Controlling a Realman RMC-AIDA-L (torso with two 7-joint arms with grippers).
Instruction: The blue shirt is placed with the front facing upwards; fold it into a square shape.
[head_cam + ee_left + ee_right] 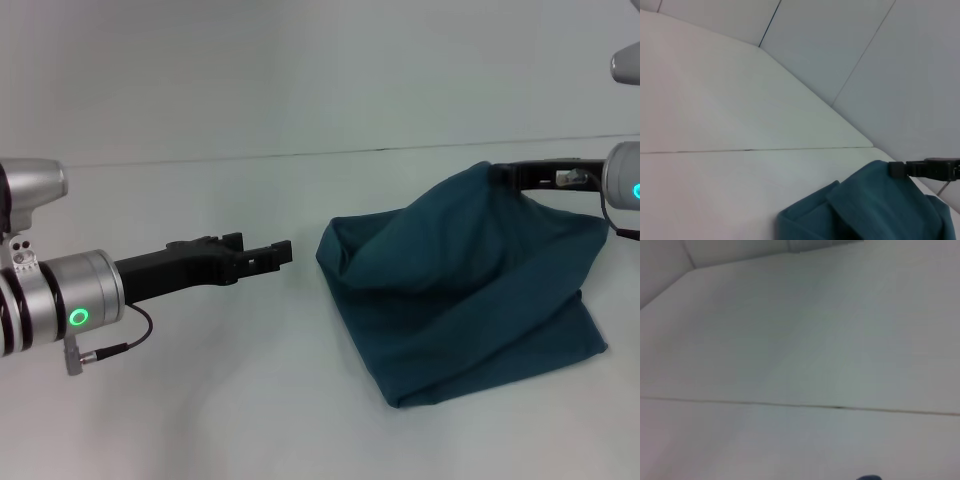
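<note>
The blue shirt (pixel 465 290) lies bunched on the right half of the white table (pixel 200 420), folded over itself into a rough, lumpy block with its plain teal fabric outward (no lettering shows on it). Its near edge rests flat on the table, while the far upper part is drawn up into a peak.

At that peak sits the right gripper (pixel 503 175) — reaching in from the right edge of the head view, held above the table, its fingers closed on the shirt's raised fold, the cloth hanging down from them like a tent. The left wrist view shows the same thing from the side: the shirt (pixel 875 210) rising to a point where the dark tip of the right gripper (pixel 896 170) meets it.

The left gripper (pixel 278 254) is well apart from the shirt, to its left, stretched out level above bare table and holding nothing — its fingers are apart.

The right wrist view shows only table and a seam line (pixel 790 404).
</note>
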